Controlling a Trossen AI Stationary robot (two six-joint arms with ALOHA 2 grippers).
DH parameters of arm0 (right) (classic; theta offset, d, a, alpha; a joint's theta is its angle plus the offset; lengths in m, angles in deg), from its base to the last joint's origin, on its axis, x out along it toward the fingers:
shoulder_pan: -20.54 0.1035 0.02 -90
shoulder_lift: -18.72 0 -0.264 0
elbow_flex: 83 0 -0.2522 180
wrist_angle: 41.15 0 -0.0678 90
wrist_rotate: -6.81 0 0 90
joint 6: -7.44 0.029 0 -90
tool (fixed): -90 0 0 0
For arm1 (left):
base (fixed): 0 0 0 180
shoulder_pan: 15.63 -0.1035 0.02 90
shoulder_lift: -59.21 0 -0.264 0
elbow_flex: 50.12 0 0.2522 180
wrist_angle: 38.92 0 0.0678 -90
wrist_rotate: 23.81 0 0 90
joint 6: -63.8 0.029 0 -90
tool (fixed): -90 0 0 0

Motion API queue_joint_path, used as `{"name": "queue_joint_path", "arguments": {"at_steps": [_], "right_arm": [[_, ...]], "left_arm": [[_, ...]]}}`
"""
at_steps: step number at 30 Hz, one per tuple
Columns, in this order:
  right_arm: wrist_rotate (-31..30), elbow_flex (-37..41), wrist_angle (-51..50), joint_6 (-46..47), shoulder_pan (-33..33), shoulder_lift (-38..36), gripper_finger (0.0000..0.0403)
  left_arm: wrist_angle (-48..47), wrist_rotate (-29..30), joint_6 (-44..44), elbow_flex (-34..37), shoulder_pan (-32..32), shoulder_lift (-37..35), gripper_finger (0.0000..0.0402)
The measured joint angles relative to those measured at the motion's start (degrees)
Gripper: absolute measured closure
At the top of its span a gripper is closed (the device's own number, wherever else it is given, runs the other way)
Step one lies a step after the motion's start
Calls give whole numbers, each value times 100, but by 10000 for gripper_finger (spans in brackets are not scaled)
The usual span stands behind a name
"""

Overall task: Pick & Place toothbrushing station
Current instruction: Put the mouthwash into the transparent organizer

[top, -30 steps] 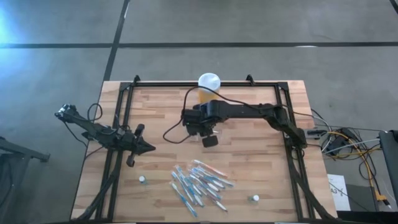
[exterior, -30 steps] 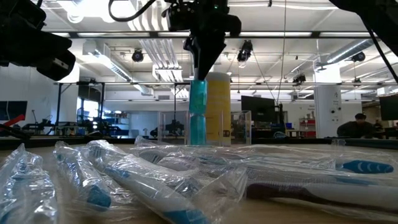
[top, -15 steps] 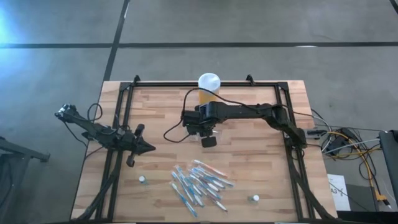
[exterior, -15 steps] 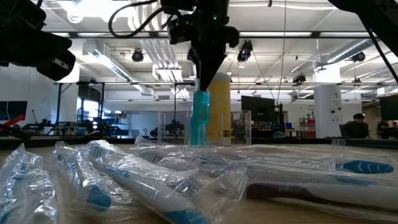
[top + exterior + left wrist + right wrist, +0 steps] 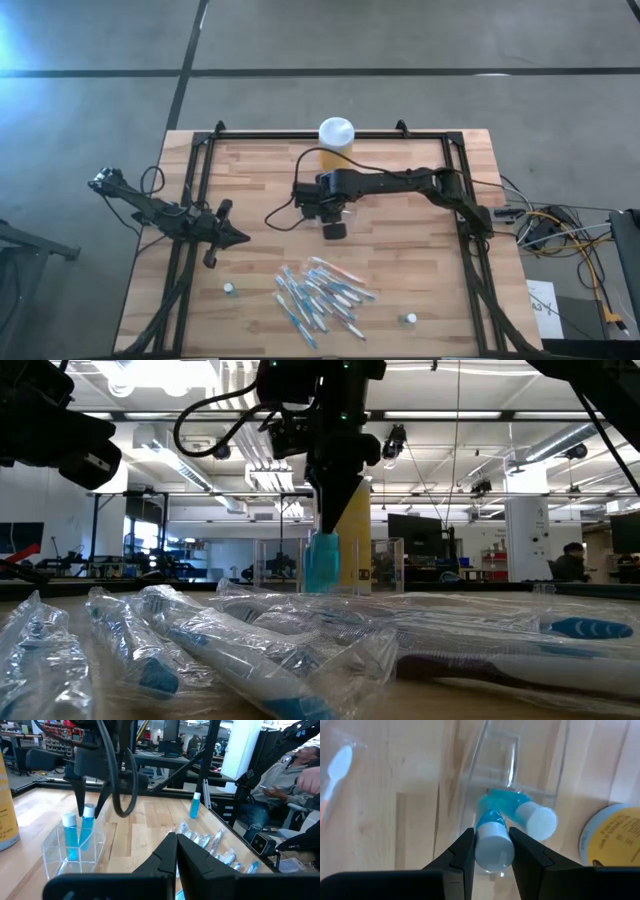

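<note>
The toothbrushing station, a small clear plastic holder [image 5: 75,854], stands on the wood in front of the yellow jar [image 5: 336,135]. One blue tube with a white cap [image 5: 536,820] leans inside it. My right gripper [image 5: 490,836] hangs over the holder, shut on a second blue tube [image 5: 87,827]. This second tube's lower part is inside the holder [image 5: 393,565]. My left gripper [image 5: 176,851] waits shut and level at the table's left side [image 5: 235,238]. My right gripper pinches the second tube between its two fingers [image 5: 465,845] at the white cap end [image 5: 494,851]. The fingers come from above and point down. The tube hangs nearly upright below them, its lower end [image 5: 322,570] within the holder's walls. Whether it touches the holder's floor I cannot tell.
Several wrapped toothbrushes [image 5: 320,295] lie heaped near the table's front edge and fill the foreground of the low view [image 5: 250,640]. Two small capped bottles [image 5: 229,289] [image 5: 409,319] stand at either side of the heap. A black frame [image 5: 200,160] runs round the table.
My right gripper has gone down over the holder with the blue tube and rolled a little. The tube has sunk from mostly above the holder to having its lower part inside it, beside the first tube.
</note>
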Motion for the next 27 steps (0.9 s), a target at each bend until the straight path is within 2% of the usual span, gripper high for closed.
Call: {"name": "queue_joint_path", "arguments": {"at_steps": [10,20,27], "right_arm": [[236,208,188,110,-71,-1,308],[291,471,439,213,-80,-18,259],[318,310,381,340,-84,-16,240]], "left_arm": [[0,0,2,0,-1,2,390],[-1,0,2,0,-1,2,390],[0,1,2,0,0,2,390]]}}
